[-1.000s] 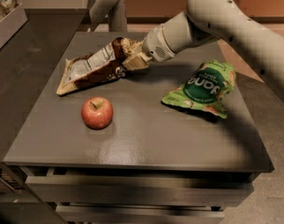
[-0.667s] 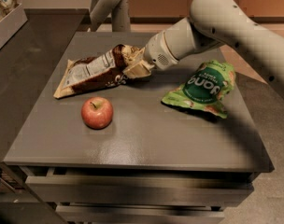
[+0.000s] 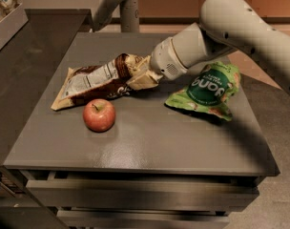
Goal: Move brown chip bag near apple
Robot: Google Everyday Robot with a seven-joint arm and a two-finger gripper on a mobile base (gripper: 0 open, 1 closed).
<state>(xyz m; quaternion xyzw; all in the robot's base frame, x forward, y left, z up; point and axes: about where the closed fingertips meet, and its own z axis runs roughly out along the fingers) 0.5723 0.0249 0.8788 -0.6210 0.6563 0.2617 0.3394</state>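
The brown chip bag [image 3: 95,82] lies crinkled on the grey table [image 3: 150,142], its left end just behind and left of the red apple [image 3: 99,114]. The bag's lower edge is almost touching the apple's top. My gripper [image 3: 138,75] is at the bag's right end and is opening to release it, with the cream fingers [image 3: 144,79] still over the tan end. The arm reaches in from the upper right.
A green bag with a dark round logo [image 3: 207,89] lies on the table to the right of the gripper, under the forearm. A grey post [image 3: 121,8] rises behind the table. A counter with a bin [image 3: 6,23] stands at the left.
The gripper has moved toward the table's front with the brown chip bag, bringing the bag closer to the apple. The apple and the green bag have not moved.
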